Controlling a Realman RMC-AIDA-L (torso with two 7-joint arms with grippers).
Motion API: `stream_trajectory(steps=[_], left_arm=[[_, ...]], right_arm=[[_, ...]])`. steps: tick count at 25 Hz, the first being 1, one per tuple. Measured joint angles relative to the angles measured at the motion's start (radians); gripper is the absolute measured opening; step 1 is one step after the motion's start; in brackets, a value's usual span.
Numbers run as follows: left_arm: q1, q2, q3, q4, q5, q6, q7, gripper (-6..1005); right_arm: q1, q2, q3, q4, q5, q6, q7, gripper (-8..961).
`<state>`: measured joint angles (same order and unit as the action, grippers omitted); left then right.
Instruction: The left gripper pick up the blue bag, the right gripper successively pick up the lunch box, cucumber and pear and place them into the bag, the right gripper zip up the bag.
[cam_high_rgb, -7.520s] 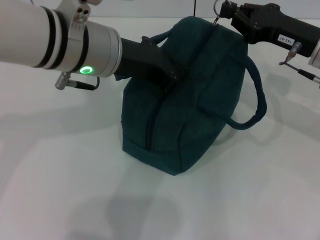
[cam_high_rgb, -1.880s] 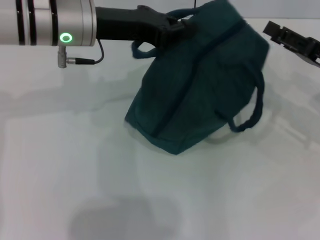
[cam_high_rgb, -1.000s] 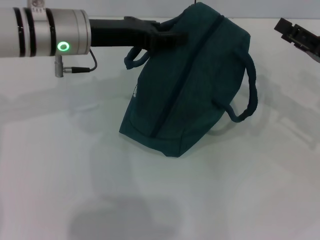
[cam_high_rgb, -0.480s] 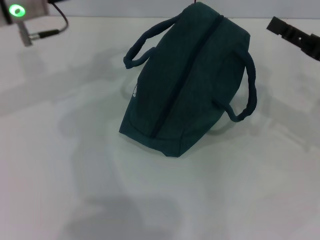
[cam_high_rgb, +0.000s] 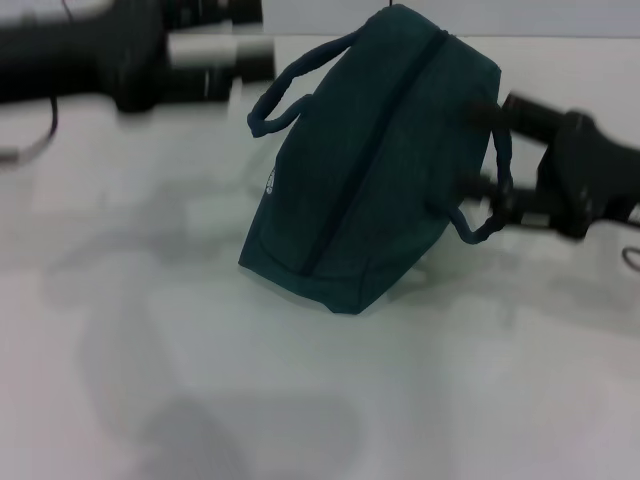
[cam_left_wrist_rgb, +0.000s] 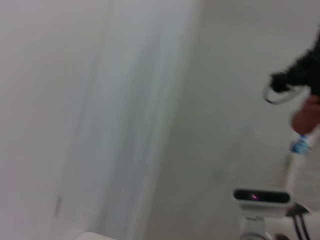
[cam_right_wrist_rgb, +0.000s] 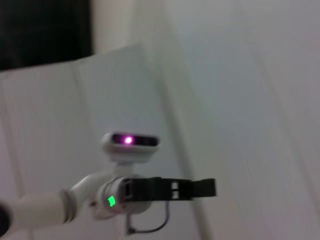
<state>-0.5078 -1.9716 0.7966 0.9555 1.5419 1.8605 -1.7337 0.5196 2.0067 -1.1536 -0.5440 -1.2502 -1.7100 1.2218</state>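
The blue bag (cam_high_rgb: 370, 170) stands on the white table (cam_high_rgb: 320, 400), leaning a little, with its zip closed along the top. One looped handle (cam_high_rgb: 290, 85) sticks out on the far left and the other (cam_high_rgb: 497, 190) hangs on the right. My right gripper (cam_high_rgb: 468, 145) is beside the right handle, open, with one finger (cam_high_rgb: 520, 110) above the loop and the other low by it; nothing is held. My left arm (cam_high_rgb: 130, 60) is a blur at the top left, clear of the bag, and its claw (cam_right_wrist_rgb: 170, 189) shows in the right wrist view. The lunch box, cucumber and pear are out of view.
White table surface lies in front of and to the left of the bag. The left wrist view shows a pale wall and the right arm's wrist camera (cam_left_wrist_rgb: 261, 196).
The left gripper let go of the bag's top beside the zip and swung away to the top left. The right gripper came in from the far right to the bag's right handle. The bag settled on the table.
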Motion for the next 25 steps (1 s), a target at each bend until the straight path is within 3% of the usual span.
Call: stream_trajectory(steps=[7, 14, 20, 25], left_arm=[[0.145, -0.039, 0.008, -0.108, 0.071, 0.053, 0.349, 781], [0.162, -0.042, 0.013, -0.278, 0.239, 0.058, 0.496, 781], [0.186, -0.05, 0.013, -0.306, 0.288, 0.062, 0.506, 779], [0.203, -0.05, 0.007, -0.304, 0.279, 0.085, 0.51, 775]], right_arm=[[-0.01, 0.01, -0.107, 0.019, -0.042, -0.03, -0.192, 855], [-0.005, 0.016, -0.203, 0.117, -0.039, 0.014, -0.3, 855], [-0.003, 0.018, -0.304, 0.13, -0.036, 0.096, -0.298, 854], [-0.007, 0.019, -0.326, 0.131, -0.034, 0.108, -0.296, 854]])
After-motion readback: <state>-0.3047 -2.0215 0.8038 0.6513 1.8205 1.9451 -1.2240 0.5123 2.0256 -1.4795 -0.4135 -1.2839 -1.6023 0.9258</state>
